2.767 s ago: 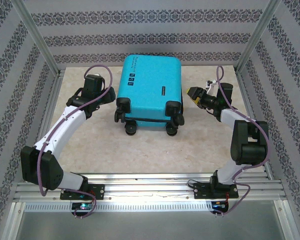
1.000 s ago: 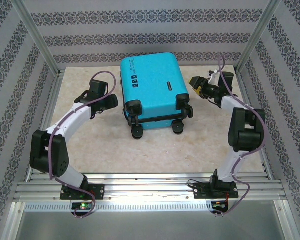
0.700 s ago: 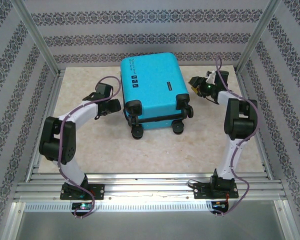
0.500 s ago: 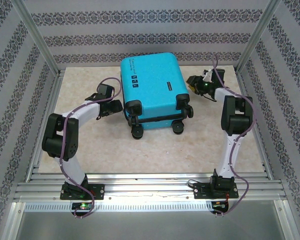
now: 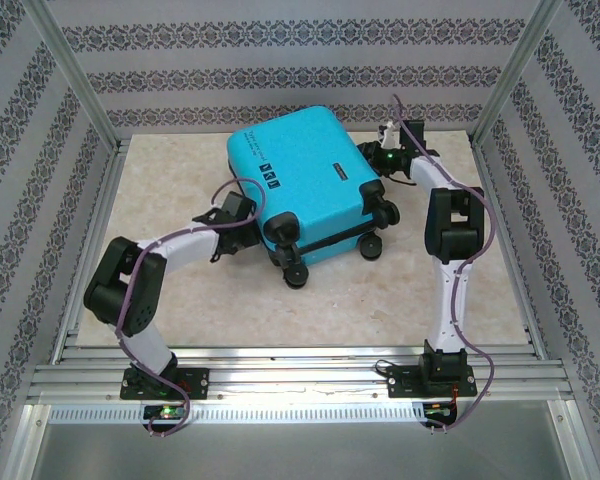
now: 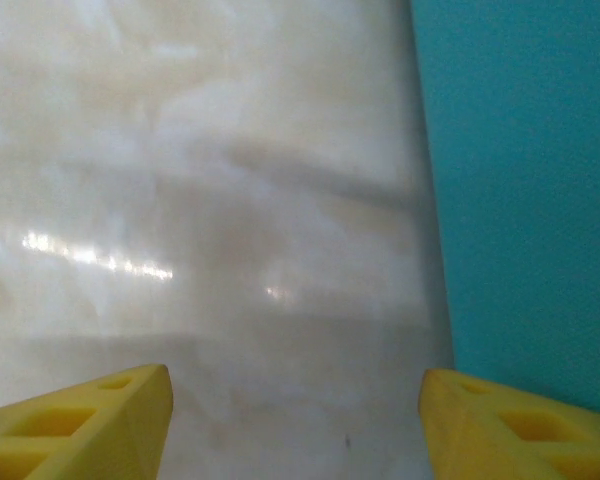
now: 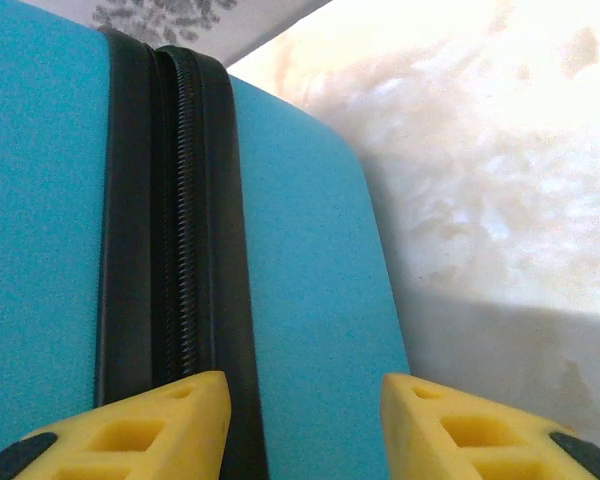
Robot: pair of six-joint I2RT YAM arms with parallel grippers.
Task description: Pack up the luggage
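Your luggage lies flat and shut on the bench, askew, wheels toward you, zipper seam joined. Left tool gapes at its left edge and right tool gapes against its right side, neither gripping. Packing looks essentially done; perhaps only squaring up remains.

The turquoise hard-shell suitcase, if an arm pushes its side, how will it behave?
Probably stiff: the turquoise hard-shell suitcase has a rigid-looking shell. It lies flat, black wheels jutting from one end, so it would likely slide or pivot on the glossy table rather than roll. Its black zipper seam looks closed, so halves should stay together.
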